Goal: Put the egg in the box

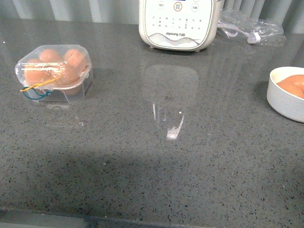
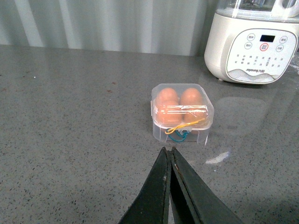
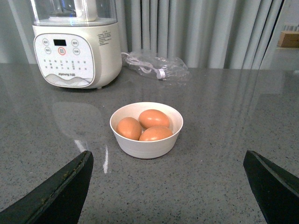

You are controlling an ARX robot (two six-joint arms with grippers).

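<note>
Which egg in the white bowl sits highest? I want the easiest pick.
The egg at the back of the bowl, toward the blender; it rests on the two front eggs.

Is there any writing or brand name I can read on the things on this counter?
"Joyoung": the brand, low on the front panel of the white appliance, just legible in the front view.
The labels by the buttons on its control panel: too small to read.
The small dark display: nothing readable.
The box, the bowl and the plastic bag: no text visible.
</note>
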